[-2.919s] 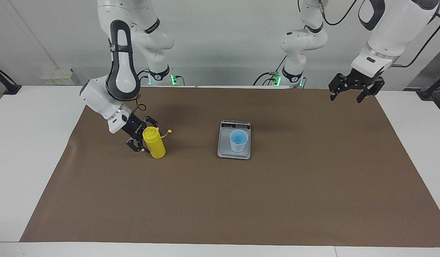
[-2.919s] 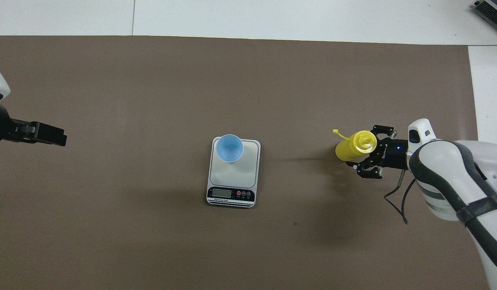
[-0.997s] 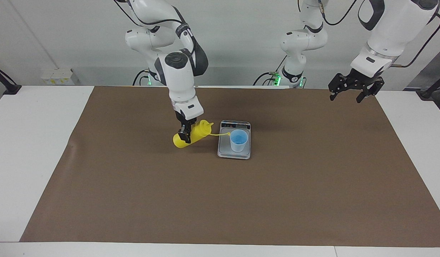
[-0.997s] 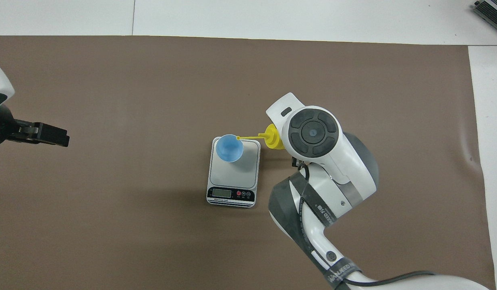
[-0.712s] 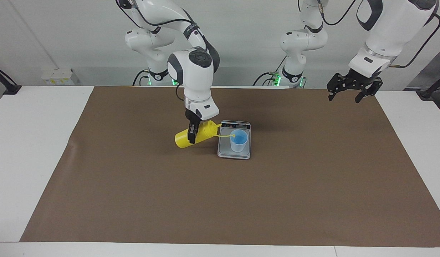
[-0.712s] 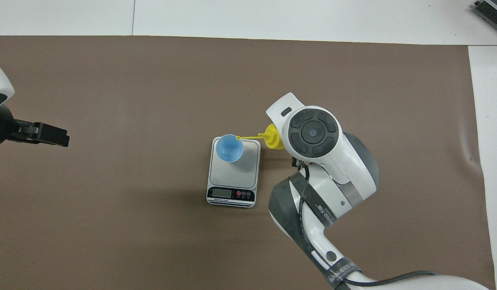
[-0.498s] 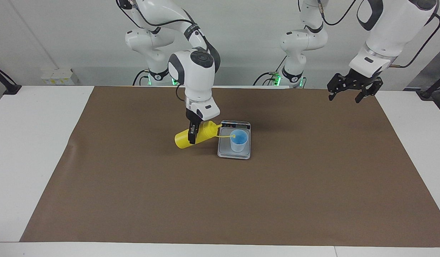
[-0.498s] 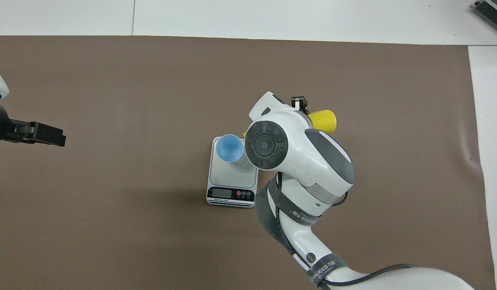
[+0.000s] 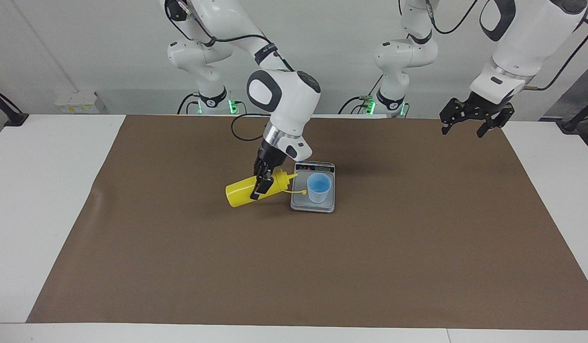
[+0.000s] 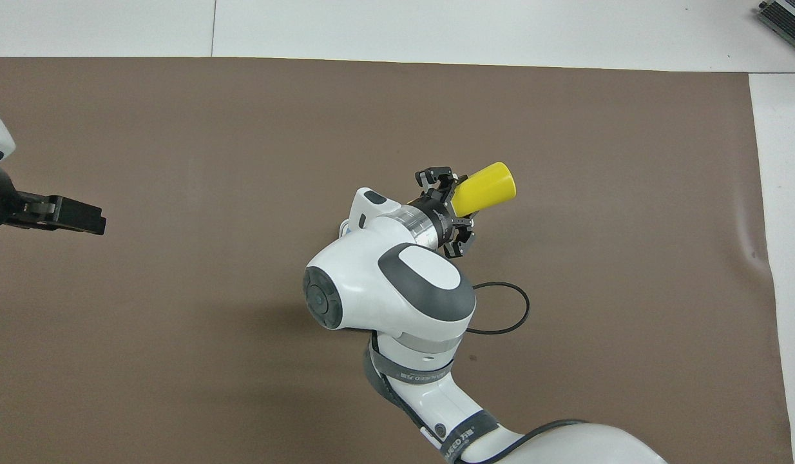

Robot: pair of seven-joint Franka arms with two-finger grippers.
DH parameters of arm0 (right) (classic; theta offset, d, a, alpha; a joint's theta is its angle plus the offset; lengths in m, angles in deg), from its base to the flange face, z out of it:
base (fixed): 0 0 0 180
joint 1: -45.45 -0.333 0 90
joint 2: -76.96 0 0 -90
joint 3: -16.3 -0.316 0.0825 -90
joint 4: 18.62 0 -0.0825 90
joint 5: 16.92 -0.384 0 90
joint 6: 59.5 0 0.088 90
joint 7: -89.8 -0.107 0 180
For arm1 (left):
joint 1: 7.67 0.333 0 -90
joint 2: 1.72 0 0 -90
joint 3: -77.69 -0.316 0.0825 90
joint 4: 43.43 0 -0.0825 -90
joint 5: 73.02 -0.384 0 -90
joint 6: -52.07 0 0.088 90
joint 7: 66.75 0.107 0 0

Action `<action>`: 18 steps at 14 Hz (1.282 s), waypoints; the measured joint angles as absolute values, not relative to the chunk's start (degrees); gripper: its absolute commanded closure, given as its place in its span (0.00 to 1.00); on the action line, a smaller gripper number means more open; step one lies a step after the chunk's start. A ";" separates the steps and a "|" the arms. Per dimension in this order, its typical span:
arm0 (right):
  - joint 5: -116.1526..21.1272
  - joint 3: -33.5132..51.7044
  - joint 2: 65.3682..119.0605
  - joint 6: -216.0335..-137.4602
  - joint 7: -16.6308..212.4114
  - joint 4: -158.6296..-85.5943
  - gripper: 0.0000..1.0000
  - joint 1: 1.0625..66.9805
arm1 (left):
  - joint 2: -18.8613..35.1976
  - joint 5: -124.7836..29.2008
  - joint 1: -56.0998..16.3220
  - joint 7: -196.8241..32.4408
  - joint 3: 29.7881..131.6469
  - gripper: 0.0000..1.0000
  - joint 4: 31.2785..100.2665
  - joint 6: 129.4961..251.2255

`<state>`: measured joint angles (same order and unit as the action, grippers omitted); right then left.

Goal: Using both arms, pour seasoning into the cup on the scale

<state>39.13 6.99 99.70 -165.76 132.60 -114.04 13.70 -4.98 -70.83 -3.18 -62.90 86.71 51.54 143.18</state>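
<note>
Matt brown paper sheet, glossy yellow plastic bottle

My right gripper clamped and angled down over mid-table, wrist bent, my left gripper waiting raised at its own end, fingers spread

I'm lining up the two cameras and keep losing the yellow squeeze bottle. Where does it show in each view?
Facing view: the yellow squeeze bottle lies tipped on its side in the right gripper, nozzle toward the blue cup on the scale.
Overhead view: only the bottle's base end shows, above the right arm's white elbow, which hides cup and scale.
Shared landmark: the right gripper clamping the bottle.
</note>
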 measured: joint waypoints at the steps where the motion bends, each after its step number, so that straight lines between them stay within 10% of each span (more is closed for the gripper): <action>1: 40.53 6.99 100.00 -165.35 132.59 -114.00 1.00 13.34 | -4.98 -70.83 -3.18 -62.90 86.71 0.00 51.54 143.18; 18: 50.61 6.98 100.36 -160.19 121.98 -118.00 1.00 6.84 | -4.98 -70.83 -3.62 -65.74 86.56 0.00 51.53 143.30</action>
<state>50.61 6.98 100.36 -160.19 121.98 -118.00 6.84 -4.98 -70.83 -3.62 -65.74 86.56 51.53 143.30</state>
